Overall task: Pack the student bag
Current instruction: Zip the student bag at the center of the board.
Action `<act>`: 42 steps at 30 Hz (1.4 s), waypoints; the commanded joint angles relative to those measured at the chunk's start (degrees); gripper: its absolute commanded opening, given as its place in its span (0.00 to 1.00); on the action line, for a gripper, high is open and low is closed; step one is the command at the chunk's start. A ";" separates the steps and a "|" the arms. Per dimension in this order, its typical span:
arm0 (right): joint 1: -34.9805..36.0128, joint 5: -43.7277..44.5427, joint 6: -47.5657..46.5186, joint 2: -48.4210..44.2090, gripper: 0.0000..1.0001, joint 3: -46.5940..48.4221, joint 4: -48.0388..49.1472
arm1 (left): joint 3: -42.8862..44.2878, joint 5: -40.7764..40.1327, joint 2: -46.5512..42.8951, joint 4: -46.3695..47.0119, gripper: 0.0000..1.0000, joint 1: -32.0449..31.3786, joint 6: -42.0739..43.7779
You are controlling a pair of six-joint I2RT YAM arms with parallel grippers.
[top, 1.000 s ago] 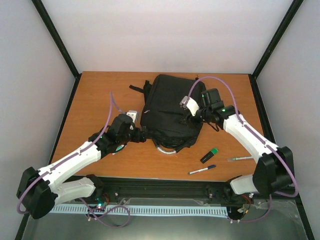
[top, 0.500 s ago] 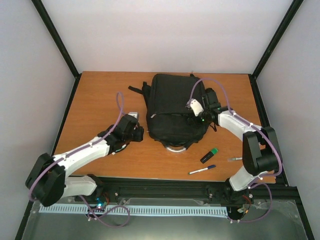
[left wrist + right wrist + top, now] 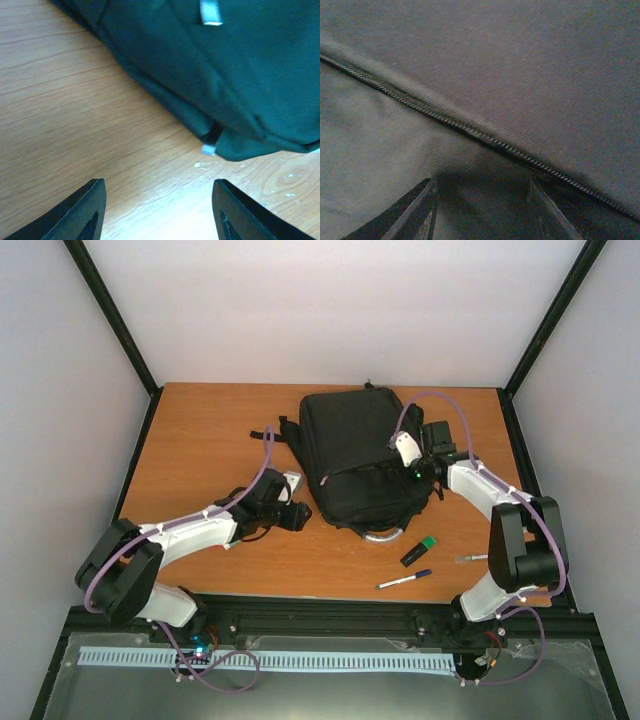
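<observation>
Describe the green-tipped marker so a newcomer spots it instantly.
Find the big black student bag at the centre of the wooden table. Just off its near right corner, beside the silvery handle, lies the marker. It is short, thick and black with a green end, unlike the thin blue-capped pen and the pale pen nearby.

Orange-brown wood-grain table (image 3: 200, 430) filled middle of scene, grain running left to right; few pale specks (image 3: 289, 176) on surface in left wrist view. Plain pale back wall (image 3: 340, 310) stood behind table, pale side walls at left (image 3: 60, 390) and right (image 3: 590, 420). Black frame posts (image 3: 112, 315) slanted up from both far corners. Black rail (image 3: 330, 615) ran along near table edge. Below it lay grey floor panel (image 3: 330, 695) with white slotted strip (image 3: 330, 663). Light was soft, even; shadows faint
</observation>
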 commanded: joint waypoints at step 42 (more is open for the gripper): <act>-0.11 -6.89 0.32 2.20 0.47 -1.48 -4.02 | 10.19 2.83 11.75 -1.80 0.01 -14.39 3.04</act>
